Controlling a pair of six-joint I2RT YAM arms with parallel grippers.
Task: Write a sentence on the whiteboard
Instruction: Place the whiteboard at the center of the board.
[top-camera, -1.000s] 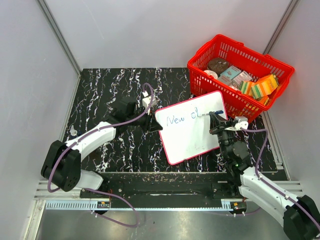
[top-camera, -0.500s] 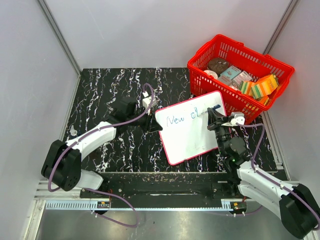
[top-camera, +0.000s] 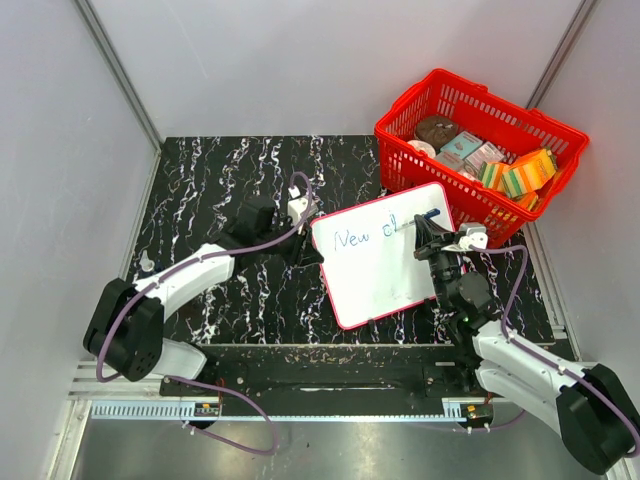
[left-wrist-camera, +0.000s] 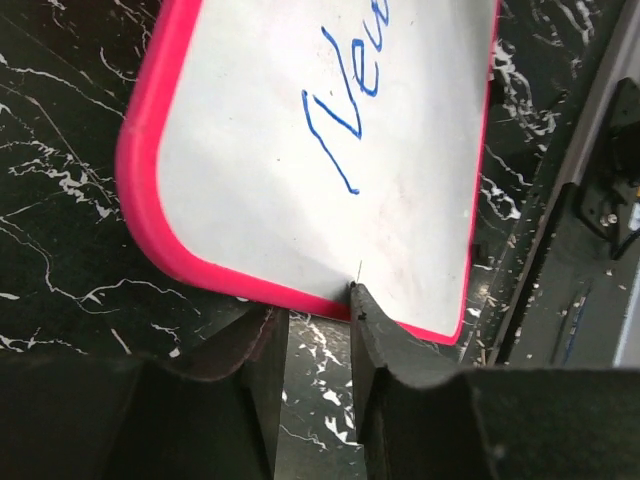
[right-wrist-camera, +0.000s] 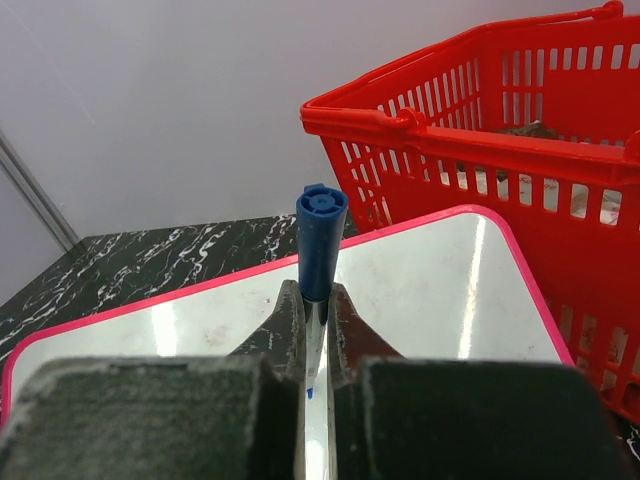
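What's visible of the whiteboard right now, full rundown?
The whiteboard is a flat white rectangle with a thin red rim and rounded corners, glossy like plastic. It is propped up at a slant on the black marbled table, turned at an angle, its far right corner by the red basket. Blue script reads "New" plus a started second word. The left tool has its tips at the left rim, jaws slightly apart. The right tool holds a blue marker upright, tip at the surface.

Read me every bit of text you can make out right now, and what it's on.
"New" - blue marker script on the whiteboard.
A few strokes of a next word beside it: too partial to read.
Packages in the red basket: print too small to read.
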